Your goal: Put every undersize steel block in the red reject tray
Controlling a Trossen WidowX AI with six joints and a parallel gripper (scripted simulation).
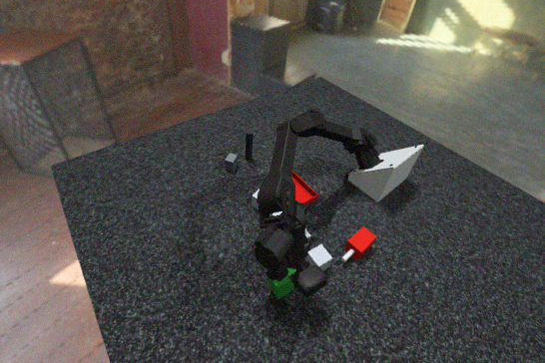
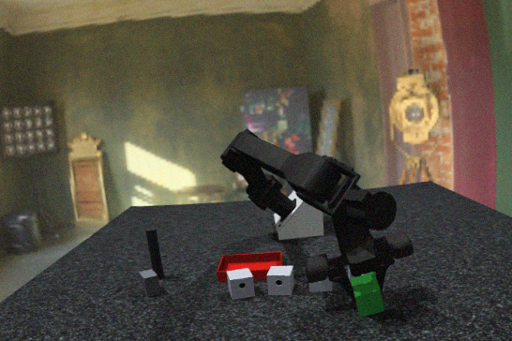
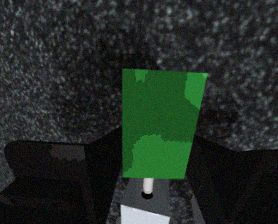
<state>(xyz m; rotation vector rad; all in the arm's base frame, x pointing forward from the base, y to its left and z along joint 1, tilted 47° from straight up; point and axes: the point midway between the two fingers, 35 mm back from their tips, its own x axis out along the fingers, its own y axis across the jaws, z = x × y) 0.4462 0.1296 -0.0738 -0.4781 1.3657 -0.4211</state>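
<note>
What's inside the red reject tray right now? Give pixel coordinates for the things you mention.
In the exterior view, the visible part of the red tray's [image 2: 250,256] floor shows no block. Two steel blocks in front hide its near part, and the arm covers much of it from the top view.

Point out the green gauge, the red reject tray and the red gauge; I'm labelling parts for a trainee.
green gauge [image 1: 281,287] [image 2: 368,296] [image 3: 159,117]: top, exterior, wrist; its handle block
red reject tray [image 1: 310,196] [image 2: 249,256]: top, exterior; rim
red gauge [image 1: 361,241]: top; its handle block

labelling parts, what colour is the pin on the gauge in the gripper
white pin, seen best in the wrist view
</note>
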